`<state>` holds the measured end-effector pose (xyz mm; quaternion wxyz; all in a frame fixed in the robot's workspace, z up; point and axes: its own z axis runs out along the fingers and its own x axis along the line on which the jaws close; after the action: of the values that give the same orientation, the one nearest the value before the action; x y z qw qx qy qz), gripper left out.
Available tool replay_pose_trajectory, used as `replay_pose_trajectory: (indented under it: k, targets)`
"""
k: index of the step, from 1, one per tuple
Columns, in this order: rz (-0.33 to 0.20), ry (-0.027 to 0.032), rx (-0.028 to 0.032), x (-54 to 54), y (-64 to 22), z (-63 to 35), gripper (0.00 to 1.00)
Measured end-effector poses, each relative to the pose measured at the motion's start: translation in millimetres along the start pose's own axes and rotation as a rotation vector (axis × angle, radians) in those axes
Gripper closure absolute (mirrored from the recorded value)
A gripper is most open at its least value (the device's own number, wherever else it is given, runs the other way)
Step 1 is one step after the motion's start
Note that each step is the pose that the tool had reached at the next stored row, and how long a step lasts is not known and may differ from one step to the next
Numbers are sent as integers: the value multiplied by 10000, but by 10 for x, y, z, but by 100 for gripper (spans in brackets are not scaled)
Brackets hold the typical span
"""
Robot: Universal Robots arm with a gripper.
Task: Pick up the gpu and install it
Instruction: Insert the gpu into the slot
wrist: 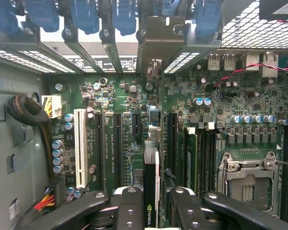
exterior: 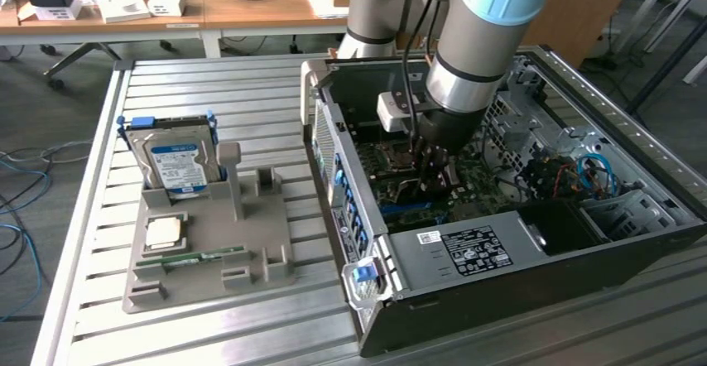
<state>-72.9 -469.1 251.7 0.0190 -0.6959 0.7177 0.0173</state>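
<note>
Wrist view: gripping the gpu (wrist: 149, 191) edge-on between narrow-set fingers (wrist: 129, 207), close over the motherboard (wrist: 120, 143) slots. Exterior view: reaching down inside the open computer case (exterior: 464, 316) on the table (exterior: 221, 84).

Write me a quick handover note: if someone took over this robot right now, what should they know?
End effector: shut on the gpu, inside the open computer case.
The gpu: held edge-on over the motherboard, in line with its long slots.
Done: card picked up and brought into the case.
Left: not yet released; whether it is seated in a slot cannot be told.
</note>
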Motion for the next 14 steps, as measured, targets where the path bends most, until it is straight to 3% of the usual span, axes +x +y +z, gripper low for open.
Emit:
replay_pose_trajectory:
  k: [14]
  targets:
    - [-17, 0, -1, 1, 0, 12, 74]
